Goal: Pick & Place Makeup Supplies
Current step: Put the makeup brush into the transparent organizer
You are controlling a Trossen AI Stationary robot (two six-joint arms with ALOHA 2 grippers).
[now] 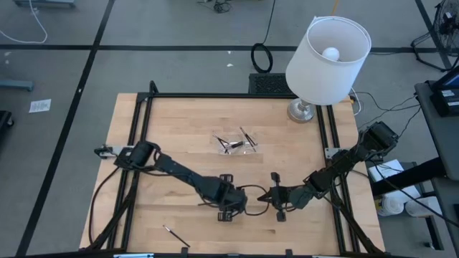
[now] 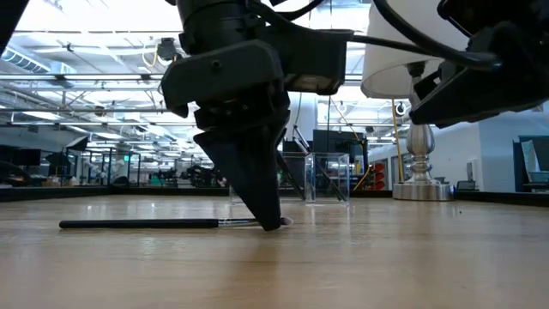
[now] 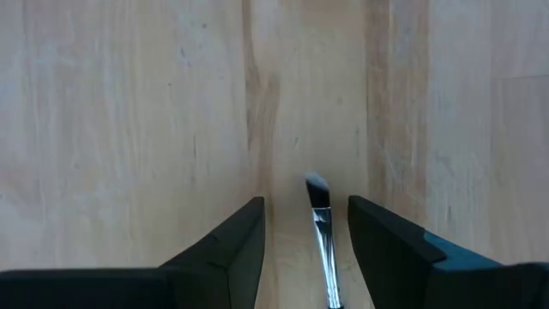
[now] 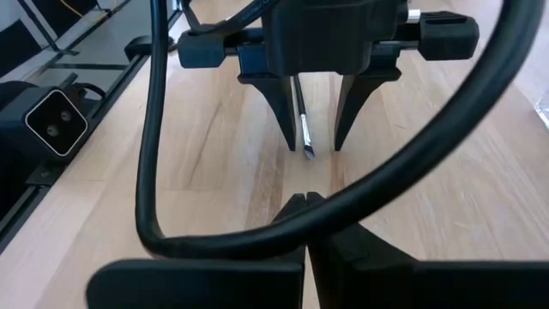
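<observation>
- Tray (image 1: 237, 145), frame centre, held several sticks (image 1: 247, 137).
- Left gripper (image 3: 304, 249), lower centre, stood spread around a brush (image 3: 321, 227).
- Right gripper (image 4: 303, 200) was pressed together, empty.

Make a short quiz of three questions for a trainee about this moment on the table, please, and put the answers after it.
1. True or false: the left gripper is shut on the makeup brush.
2. Where does the clear tray stand?
A. mid-table, toward the lamp
B. under the right gripper
C. off the table
3. Fill in: a second makeup brush lies alone near the table's ___ edge, on the left arm's side.

Key
1. False: its fingers stand open on either side of the brush, which lies on the wood.
2. A
3. Front, the edge farthest from the lamp.
</observation>
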